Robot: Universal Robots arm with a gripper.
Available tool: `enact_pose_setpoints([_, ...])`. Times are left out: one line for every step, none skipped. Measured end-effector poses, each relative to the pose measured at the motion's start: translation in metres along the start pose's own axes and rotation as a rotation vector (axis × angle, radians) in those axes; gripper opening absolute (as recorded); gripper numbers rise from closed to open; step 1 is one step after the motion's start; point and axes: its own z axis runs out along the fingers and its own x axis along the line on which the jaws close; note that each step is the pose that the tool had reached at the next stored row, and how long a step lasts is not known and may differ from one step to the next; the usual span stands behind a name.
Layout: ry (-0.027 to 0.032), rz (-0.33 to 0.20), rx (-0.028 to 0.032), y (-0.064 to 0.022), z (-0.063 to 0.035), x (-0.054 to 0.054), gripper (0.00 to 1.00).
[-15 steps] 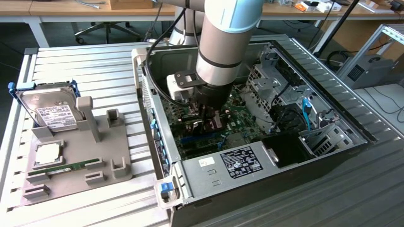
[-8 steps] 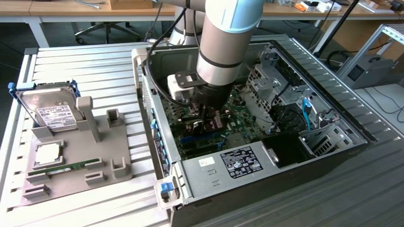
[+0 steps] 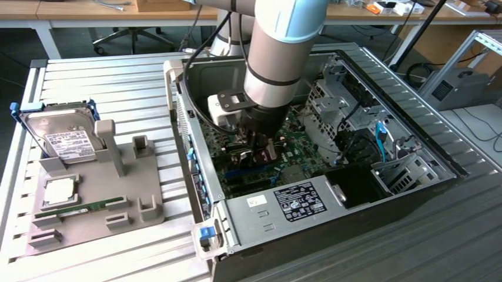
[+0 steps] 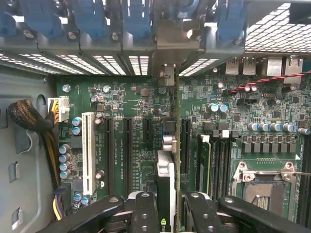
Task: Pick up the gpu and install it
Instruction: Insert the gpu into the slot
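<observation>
Gripper point(image 4: 170, 209) is clamped on the gpu point(image 4: 166, 170), holding it upright and edge-on inside the open case point(image 3: 298, 202), right at the motherboard point(image 4: 131, 102) slots.

We view the open computer case point(image 3: 401, 113) from high above, angled down, at medium range, with the arm point(image 3: 274, 53) at upper centre of the frame. From the wrist we look past the gripper point(image 4: 166, 206), close onto the motherboard point(image 4: 131, 97), which both views share.
</observation>
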Motion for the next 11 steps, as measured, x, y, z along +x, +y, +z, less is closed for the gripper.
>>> enact_pose_setpoints([0.0003,0.001,-0.0001,0.0000,0.0009,0.0001,0.27])
enact_pose_setpoints([0.0003,0.001,-0.0001,0.0000,0.0014,0.0002,0.27])
enact_pose_setpoints([0.0003,0.002,0.0000,-0.0001,0.0016,0.0002,0.27])
enact_pose_setpoints([0.0001,0.002,0.0001,-0.0001,0.0017,0.0002,0.27])
enact_pose_setpoints([-0.0001,0.003,0.0003,-0.0001,0.0019,0.0003,0.27])
enact_pose_setpoints([-0.0001,0.004,0.0003,-0.0001,0.0019,0.0004,0.27])
enact_pose_setpoints([-0.0001,0.005,0.0004,-0.0001,0.0019,0.0004,0.27])
enact_pose_setpoints([-0.0003,0.008,0.0006,-0.0001,0.0017,0.0004,0.27])
enact_pose_setpoints([-0.0004,0.009,0.0008,-0.0001,0.0013,0.0005,0.27])
enact_pose_setpoints([-0.0005,0.011,0.0009,-0.0001,0.0008,0.0004,0.27])
enact_pose_setpoints([-0.0004,0.014,0.0010,-0.0002,0.0002,0.0004,0.27])
